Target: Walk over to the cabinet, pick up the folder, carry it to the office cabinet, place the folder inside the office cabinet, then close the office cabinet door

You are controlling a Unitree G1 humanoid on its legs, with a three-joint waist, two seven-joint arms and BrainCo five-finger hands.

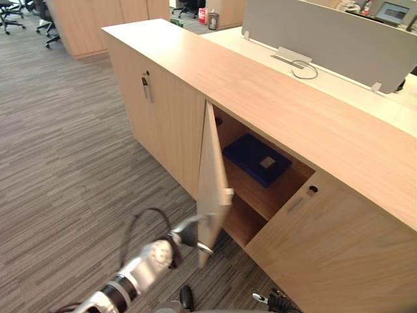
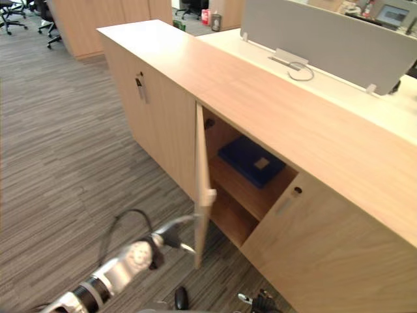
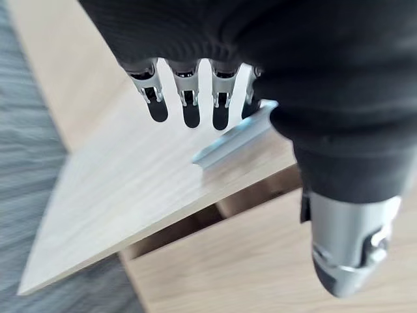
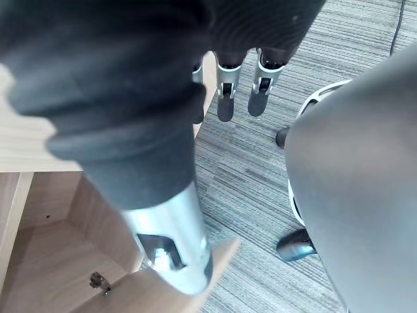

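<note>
A dark blue folder (image 1: 257,158) lies flat on the shelf inside the light-wood office cabinet (image 1: 306,111). The cabinet door (image 1: 212,176) stands wide open, edge-on to me, with a silver handle (image 1: 228,195) on its outer face. My left hand (image 1: 190,229) reaches in from the lower left and is at the door's outer face, beside the handle. In the left wrist view its fingers (image 3: 189,104) are straight, just off the door panel (image 3: 130,189) beside the handle (image 3: 234,137). My right hand (image 4: 225,101) hangs with relaxed fingers over the carpet, holding nothing.
Closed cabinet doors flank the open bay, one with a handle (image 1: 146,87) on the left. Behind the cabinet stands a desk with a grey partition (image 1: 326,39). Office chairs (image 1: 45,19) and another wood cabinet (image 1: 85,23) are at the far left. Grey carpet (image 1: 65,163) covers the floor.
</note>
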